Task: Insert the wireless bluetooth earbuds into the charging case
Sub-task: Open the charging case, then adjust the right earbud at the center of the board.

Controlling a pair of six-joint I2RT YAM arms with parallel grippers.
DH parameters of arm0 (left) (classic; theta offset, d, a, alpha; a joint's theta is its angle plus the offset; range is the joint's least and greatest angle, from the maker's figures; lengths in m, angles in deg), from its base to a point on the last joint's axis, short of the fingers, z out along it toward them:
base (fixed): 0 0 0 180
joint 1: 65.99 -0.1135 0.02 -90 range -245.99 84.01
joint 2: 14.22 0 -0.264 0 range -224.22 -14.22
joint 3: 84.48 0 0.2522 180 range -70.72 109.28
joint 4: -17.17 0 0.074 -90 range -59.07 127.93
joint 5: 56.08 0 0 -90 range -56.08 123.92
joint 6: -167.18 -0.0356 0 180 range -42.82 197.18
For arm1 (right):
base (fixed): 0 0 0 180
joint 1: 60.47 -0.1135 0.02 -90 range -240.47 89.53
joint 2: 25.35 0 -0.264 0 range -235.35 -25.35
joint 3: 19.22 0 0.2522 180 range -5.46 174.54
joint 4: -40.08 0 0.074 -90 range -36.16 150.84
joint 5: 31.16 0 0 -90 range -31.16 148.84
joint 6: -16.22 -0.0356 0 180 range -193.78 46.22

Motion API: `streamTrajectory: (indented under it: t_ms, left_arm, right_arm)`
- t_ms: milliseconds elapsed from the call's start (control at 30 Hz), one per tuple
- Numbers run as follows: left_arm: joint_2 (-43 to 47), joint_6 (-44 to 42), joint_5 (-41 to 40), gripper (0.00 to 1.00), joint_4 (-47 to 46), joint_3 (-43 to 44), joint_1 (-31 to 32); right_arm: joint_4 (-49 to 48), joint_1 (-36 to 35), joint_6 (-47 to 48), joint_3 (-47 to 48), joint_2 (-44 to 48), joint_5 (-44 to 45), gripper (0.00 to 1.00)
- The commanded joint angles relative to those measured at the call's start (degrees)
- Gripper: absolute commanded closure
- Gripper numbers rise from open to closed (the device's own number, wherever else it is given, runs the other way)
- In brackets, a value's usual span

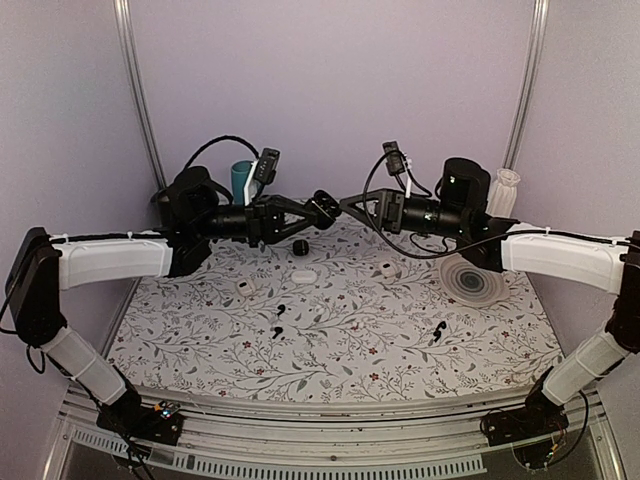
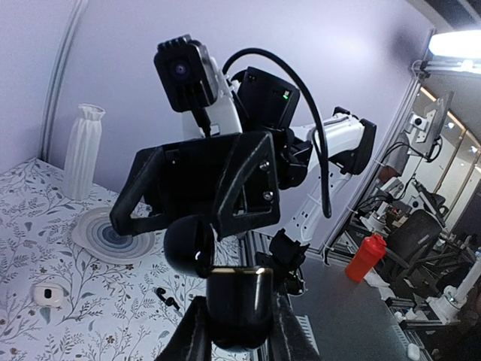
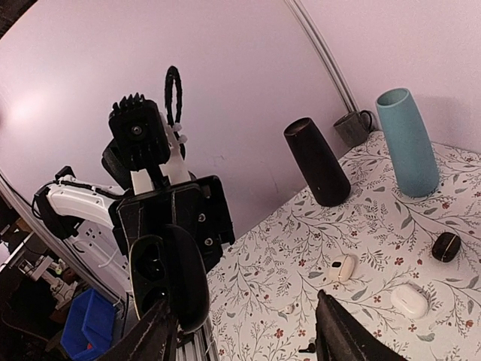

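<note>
The glossy black charging case [image 2: 239, 289] is held up in the air with its lid [image 2: 189, 244] swung open, and my left gripper [image 2: 239, 320] is shut on its body. In the right wrist view the case [image 3: 169, 274] shows its two wells and sits just beside one of the fingers [image 3: 154, 335] of my right gripper [image 3: 244, 338], which is open with nothing between its fingers. Both grippers meet above the table's far middle, left gripper [image 1: 322, 208] facing right gripper [image 1: 350, 205]. Tiny black earbuds lie on the table: two [image 1: 281, 309] [image 1: 277, 331] near the centre, two [image 1: 437, 331] at the right.
White cases [image 1: 304, 276] [image 1: 246, 287] [image 1: 388, 269] and a small black case [image 1: 299, 246] lie below the grippers. A ringed plate [image 1: 472, 278] and white vase [image 1: 507, 190] stand at the right. A teal vase [image 3: 407, 141], a black vase [image 3: 316, 162] and a mug [image 3: 352, 128] stand at the back left.
</note>
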Motion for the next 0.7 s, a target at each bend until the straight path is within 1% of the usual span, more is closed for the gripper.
streamTrajectory:
  t_ms: [0, 167, 367, 667]
  left_arm:
    - [1.9, -1.6, -3.5, 1.0, -0.4, -0.7, -0.7]
    - [2.5, -1.5, -5.3, 1.0, -0.8, -1.9, -1.6]
    - [3.8, -1.5, -7.2, 1.0, -1.9, -3.5, -2.6]
    - [6.1, -1.2, -10.2, 1.0, -1.9, -5.8, -3.9]
  right_arm:
    - [2.9, 0.2, 1.8, -0.6, 3.6, 2.1, 0.37]
    - [7.0, 0.2, 2.7, -1.9, 6.3, 5.2, 0.36]
    - [16.4, 0.3, 2.3, -4.3, 8.4, 12.4, 0.36]
    - [31.5, 0.5, -4.0, -11.7, 10.6, 25.9, 0.37]
